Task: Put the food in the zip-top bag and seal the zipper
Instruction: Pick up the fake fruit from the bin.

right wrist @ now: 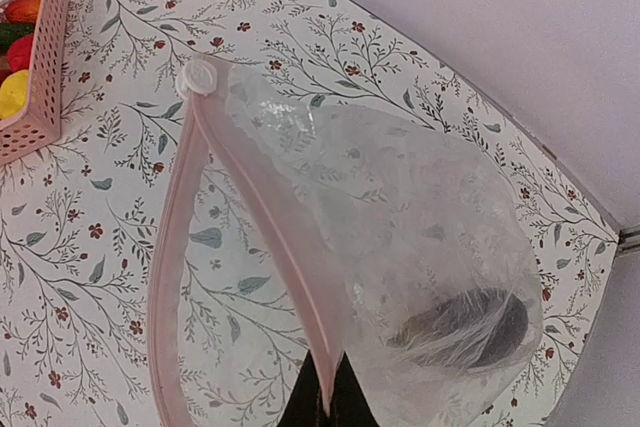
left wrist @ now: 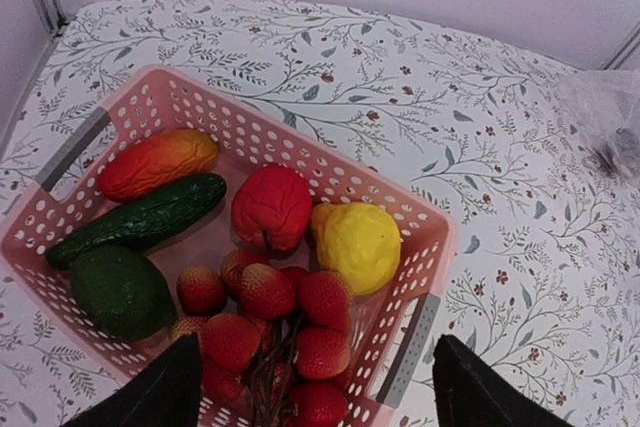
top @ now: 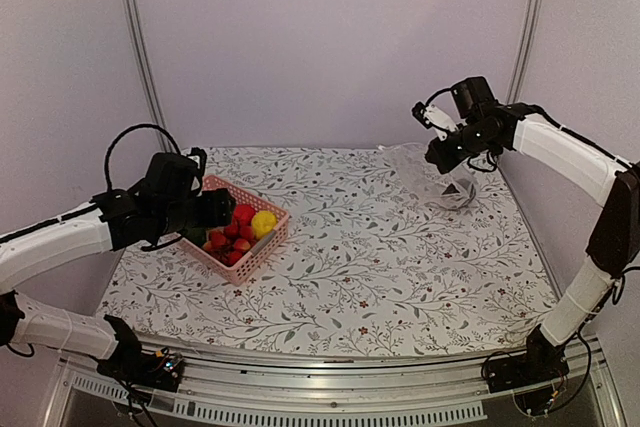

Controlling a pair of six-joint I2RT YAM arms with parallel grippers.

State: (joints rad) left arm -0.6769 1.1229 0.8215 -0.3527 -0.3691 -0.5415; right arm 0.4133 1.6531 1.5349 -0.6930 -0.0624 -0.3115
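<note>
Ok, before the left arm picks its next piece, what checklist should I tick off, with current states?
1. Left gripper open above the pink basket: ok.
2. Yellow piece lying on top, uncovered: ok.
3. Right gripper shut on the zip-top bag at its mouth edge: ok.
4. Zipper unsealed, mouth gaping: ok.
5. Dark piece already inside the bag: ok.
6. Mouth wide enough for the yellow piece: cannot tell.

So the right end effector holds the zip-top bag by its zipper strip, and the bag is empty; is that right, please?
Not quite: the zip-top bag is not empty. One dark piece lies at its bottom, as the right wrist view shows. The right end effector does hold it by the zipper.
</note>
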